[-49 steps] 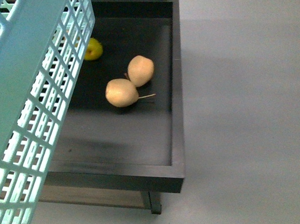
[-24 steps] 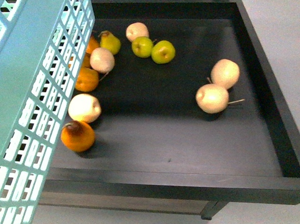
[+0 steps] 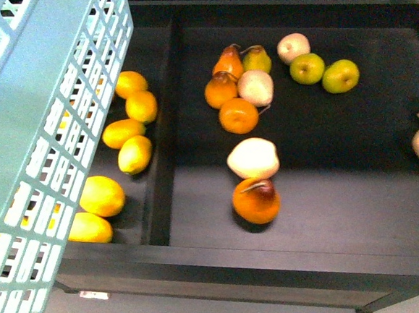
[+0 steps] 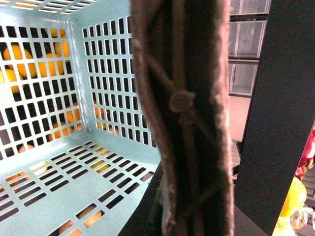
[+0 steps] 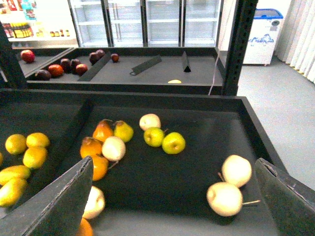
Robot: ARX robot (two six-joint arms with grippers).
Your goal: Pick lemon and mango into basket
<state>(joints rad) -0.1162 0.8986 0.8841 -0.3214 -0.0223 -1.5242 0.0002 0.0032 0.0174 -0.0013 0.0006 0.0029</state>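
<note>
The turquoise lattice basket (image 3: 41, 141) hangs tilted at the left of the front view, above the tray's left end. My left gripper (image 4: 194, 216) is shut on its brown handle (image 4: 182, 103), which fills the left wrist view; the basket floor (image 4: 44, 187) is bare. In the tray's left compartment lie several yellow fruits. A short, rounded lemon (image 3: 130, 84) (image 5: 16, 143) lies at the far end, and a longer mango (image 3: 123, 132) (image 5: 14, 173) lies nearer. Some are hidden behind the basket wall. My right gripper (image 5: 173, 167) hangs open over the tray's middle, holding nothing.
A raised divider (image 3: 165, 131) separates the yellow fruits from orange stemmed fruits (image 3: 239, 114), pale pears (image 3: 253, 158) and green apples (image 3: 308, 67). The black tray has a raised front rim (image 3: 240, 270). A rear shelf holds red apples (image 5: 54, 70); a dark post (image 5: 241, 44) stands behind.
The front view has swung left along the tray, from its right end with two pale fruits to the left compartment with the yellow fruits. The basket keeps its place in the frame.
</note>
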